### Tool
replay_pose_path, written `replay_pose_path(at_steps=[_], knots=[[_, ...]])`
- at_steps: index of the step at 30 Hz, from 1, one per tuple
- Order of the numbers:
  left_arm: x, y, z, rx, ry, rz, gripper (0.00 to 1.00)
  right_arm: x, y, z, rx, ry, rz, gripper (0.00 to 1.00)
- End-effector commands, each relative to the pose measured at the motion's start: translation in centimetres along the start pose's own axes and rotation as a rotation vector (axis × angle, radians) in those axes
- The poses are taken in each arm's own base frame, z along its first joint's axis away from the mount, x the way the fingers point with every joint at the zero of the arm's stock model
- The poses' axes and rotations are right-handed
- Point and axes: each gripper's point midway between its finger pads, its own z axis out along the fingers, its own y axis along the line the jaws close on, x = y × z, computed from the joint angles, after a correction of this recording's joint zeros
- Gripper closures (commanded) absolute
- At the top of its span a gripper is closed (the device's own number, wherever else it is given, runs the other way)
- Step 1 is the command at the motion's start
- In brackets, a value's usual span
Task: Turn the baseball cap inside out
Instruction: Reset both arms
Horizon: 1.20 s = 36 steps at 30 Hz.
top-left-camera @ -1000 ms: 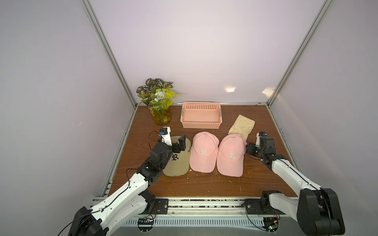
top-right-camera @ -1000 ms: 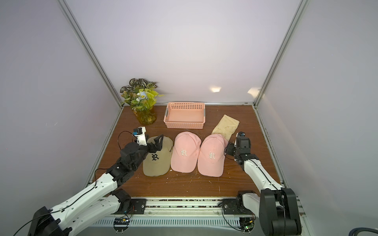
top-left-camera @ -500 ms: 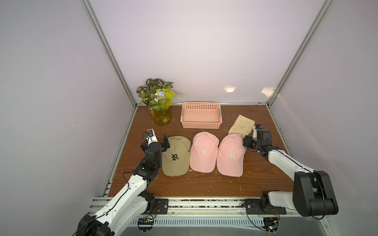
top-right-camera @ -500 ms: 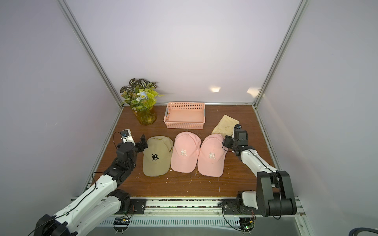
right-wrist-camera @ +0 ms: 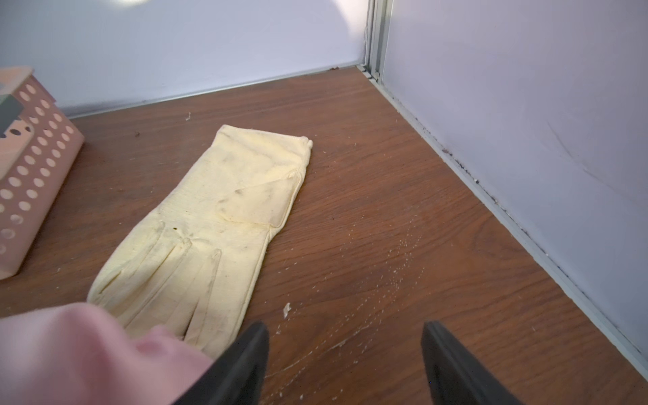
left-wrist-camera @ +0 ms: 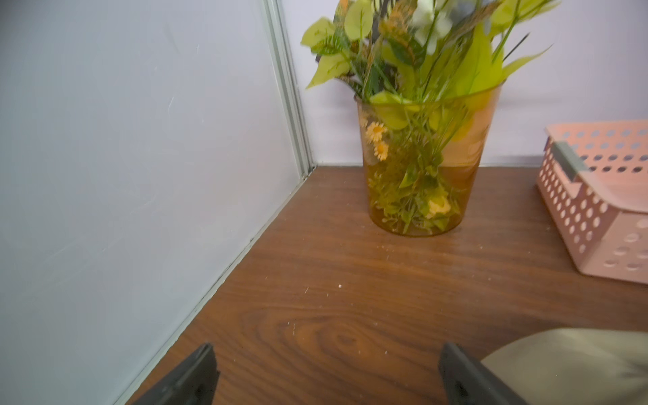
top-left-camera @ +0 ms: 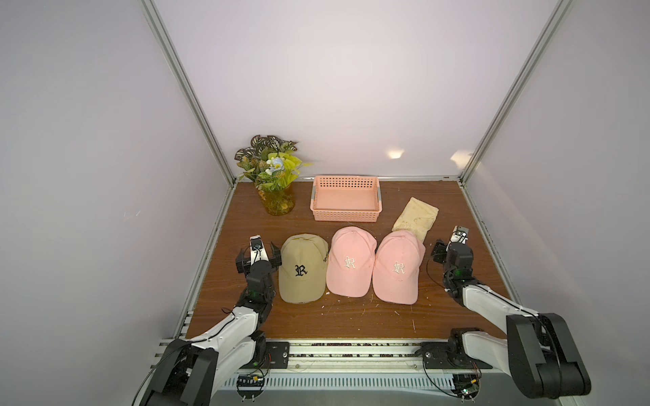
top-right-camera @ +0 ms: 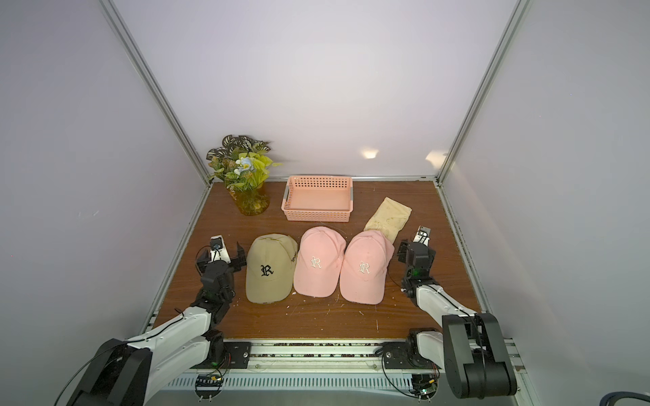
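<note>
Three baseball caps lie in a row, brims toward the front, in both top views: a tan cap (top-left-camera: 301, 270) (top-right-camera: 269, 269), a middle pink cap (top-left-camera: 350, 263) and a right pink cap (top-left-camera: 397, 270) (top-right-camera: 364, 269). All lie crown up, right side out. My left gripper (top-left-camera: 259, 259) (top-right-camera: 221, 260) stands open just left of the tan cap, low over bare wood. In the left wrist view the left gripper (left-wrist-camera: 329, 357) holds nothing, and the tan cap (left-wrist-camera: 568, 364) is beside one finger. My right gripper (top-left-camera: 448, 249) (right-wrist-camera: 345, 336) is open and empty, just right of the right pink cap (right-wrist-camera: 70, 350).
A pink perforated basket (top-left-camera: 346, 218) stands at the back middle, with a vase of flowers (top-left-camera: 278, 182) in the back left corner. A cream glove (top-left-camera: 416, 216) (right-wrist-camera: 224, 217) lies flat behind the right pink cap. Enclosure walls run close beside both arms.
My left gripper has drawn off the tan cap's crown to its left side. My right gripper has opened wider and eased away from the right pink cap. The caps have not moved.
</note>
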Motion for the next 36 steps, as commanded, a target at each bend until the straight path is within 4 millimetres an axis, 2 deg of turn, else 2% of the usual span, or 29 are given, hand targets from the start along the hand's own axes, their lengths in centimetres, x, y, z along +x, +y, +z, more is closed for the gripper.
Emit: replay_pose_path(at_steps=[1, 6, 12, 15, 21, 24, 26, 33, 36], knots=[[-2.1, 0.1, 0.5, 0.053, -0.096, -0.086, 0.01, -5.5, 0.6, -1.4, -0.05, -0.257, 0.011, 0.25], [-1.0, 0.5, 1.2, 0.061, -0.097, -0.075, 0.01, -5.2, 1.4, -1.5, -0.099, -0.295, -0.004, 0.23], [-1.7, -0.3, 1.7, 0.111, -0.158, -0.071, 0.01, -5.2, 1.9, -2.1, -0.136, -0.364, -0.035, 0.2], [-1.1, -0.4, 2.5, 0.141, -0.152, -0.105, 0.01, -4.7, 2.4, -1.8, -0.159, -0.355, -0.055, 0.2], [0.1, -1.4, 3.7, 0.164, -0.134, -0.086, 0.01, -3.4, 2.2, -2.0, -0.164, -0.378, -0.051, 0.18], [1.4, -1.0, 5.6, 0.099, -0.025, -0.084, 0.01, -2.7, 1.8, -1.0, -0.128, -0.348, -0.036, 0.15], [1.2, -1.2, 5.8, 0.097, -0.03, -0.074, 0.01, -2.8, 1.4, -0.4, -0.096, -0.354, -0.015, 0.01], [1.2, -1.3, 5.9, 0.103, -0.029, -0.07, 0.01, -2.7, 2.0, 1.4, -0.083, -0.28, -0.035, 0.0], [1.2, -1.4, 5.9, 0.104, -0.028, -0.07, 0.01, -2.4, 2.1, 1.5, -0.085, -0.266, -0.041, 0.0]])
